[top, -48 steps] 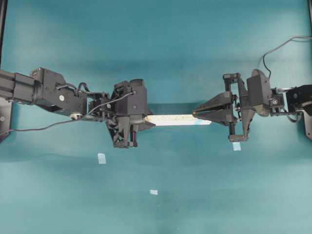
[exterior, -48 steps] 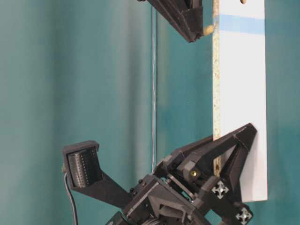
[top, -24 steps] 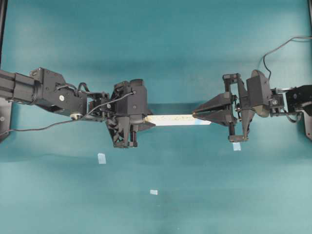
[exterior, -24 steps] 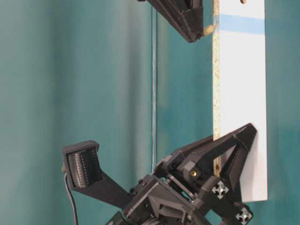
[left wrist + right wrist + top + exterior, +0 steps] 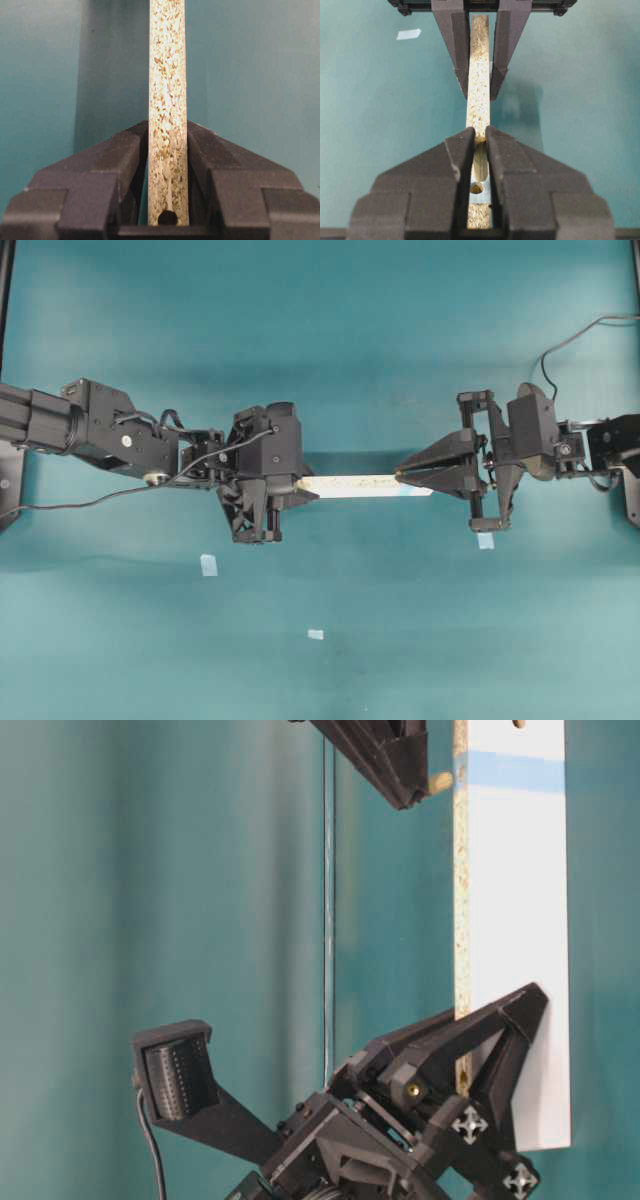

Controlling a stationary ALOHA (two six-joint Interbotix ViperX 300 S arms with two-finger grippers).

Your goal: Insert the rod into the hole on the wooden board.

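Note:
The wooden board (image 5: 365,485) stands on the table, speckled edge up. My left gripper (image 5: 300,487) is shut on its left end, and the plain dark hole (image 5: 167,218) sits between those jaws (image 5: 167,131). My right gripper (image 5: 400,476) is shut on the rod (image 5: 480,162). The rod's free end hovers just beside the hole (image 5: 476,188), which is ringed by a light-blue mark on the board's edge (image 5: 478,95). From table level the rod tip (image 5: 440,782) stands close to the blue band (image 5: 510,770), a sliver off the edge.
Three small pale-blue tape squares lie on the teal table: one front left (image 5: 208,564), one front middle (image 5: 315,634), one under the right arm (image 5: 485,540). A cable (image 5: 570,340) loops at the back right.
The right gripper with the rod has drawn back a hair from the board's edge. The left arm and board have not moved.

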